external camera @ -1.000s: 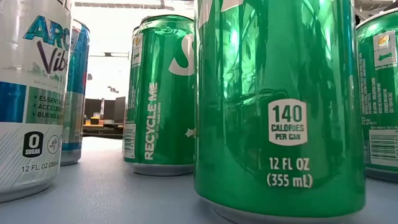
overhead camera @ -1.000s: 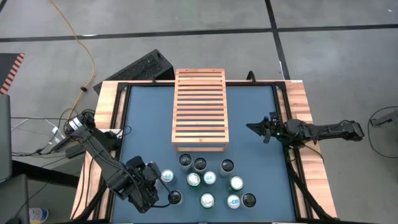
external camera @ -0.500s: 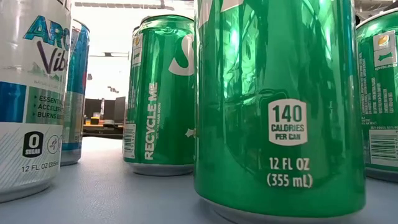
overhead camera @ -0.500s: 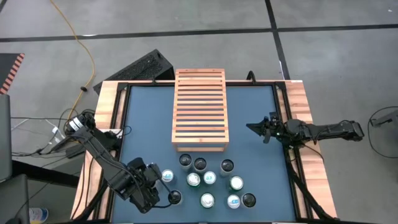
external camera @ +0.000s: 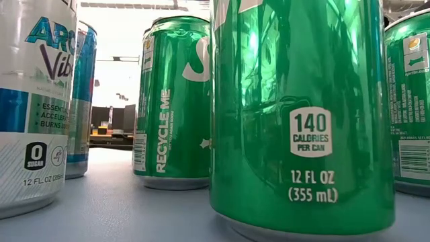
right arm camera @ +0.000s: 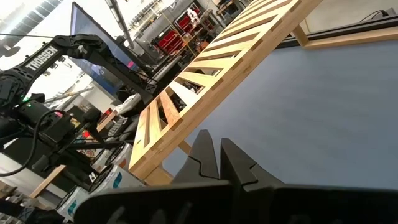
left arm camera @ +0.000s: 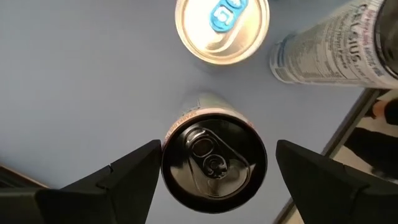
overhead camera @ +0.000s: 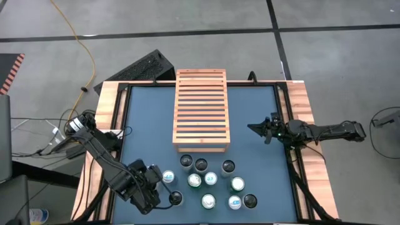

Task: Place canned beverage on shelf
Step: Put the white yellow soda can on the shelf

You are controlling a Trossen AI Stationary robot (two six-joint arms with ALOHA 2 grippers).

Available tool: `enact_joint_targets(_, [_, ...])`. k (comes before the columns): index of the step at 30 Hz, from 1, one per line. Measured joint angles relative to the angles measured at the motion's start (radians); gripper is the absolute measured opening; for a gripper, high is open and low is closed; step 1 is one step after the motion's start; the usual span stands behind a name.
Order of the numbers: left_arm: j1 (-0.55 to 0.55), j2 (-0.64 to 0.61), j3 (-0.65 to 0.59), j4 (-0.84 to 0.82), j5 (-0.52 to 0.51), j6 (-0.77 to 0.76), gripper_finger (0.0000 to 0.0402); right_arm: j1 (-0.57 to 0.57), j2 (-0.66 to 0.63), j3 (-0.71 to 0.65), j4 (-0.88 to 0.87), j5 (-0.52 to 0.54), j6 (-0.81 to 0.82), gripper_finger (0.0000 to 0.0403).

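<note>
Seen from above, your blue table [overhead camera: 147, 125] carries the slatted wooden shelf [overhead camera: 200, 109] at its far middle, with nothing standing on it. About ten cans stand upright in a cluster [overhead camera: 210, 181] on the table just in front of the shelf's near end, kept close so either arm can lift one onto the slats.

Your left gripper [overhead camera: 164, 192] sits low at the near left corner of the cluster. Its fingers [left arm camera: 115, 180] are spread wide, one on each side of a dark-topped can [left arm camera: 214, 165], which stands between them without either finger clearly touching it. The wrist camera looks straight down on the can's lid and pull tab, so the gripper seems centred over it, ready to close. This looks like the moment just before the grasp; the can is not yet held. A silver can with a blue tab [left arm camera: 222, 28] stands just beyond it, and another printed can [left arm camera: 329, 53] stands beside that one, so the open fingers have close neighbours to avoid.

Your right gripper [overhead camera: 257, 129] waits above the table's right side, apart from the shelf and cans, its fingers pressed shut and holding nothing, leaving the shelf clear for the left arm.

From table height, green cans [external camera: 299, 114] fill the view.
</note>
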Motion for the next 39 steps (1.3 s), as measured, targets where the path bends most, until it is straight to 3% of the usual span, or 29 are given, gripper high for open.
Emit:
enact_joint_targets(32, [0.057, 0.000, -0.028, 0.013, 0.026, 0.045, 0.0302, 0.000, 0.000, 0.000, 0.000, 0.000, 0.000, 0.0000])
enact_joint_targets(39, [0.061, 0.000, -0.028, 0.014, 0.033, 0.070, 0.0260, 0.000, 0.000, 0.000, 0.000, 0.000, 0.001, 0.0000])
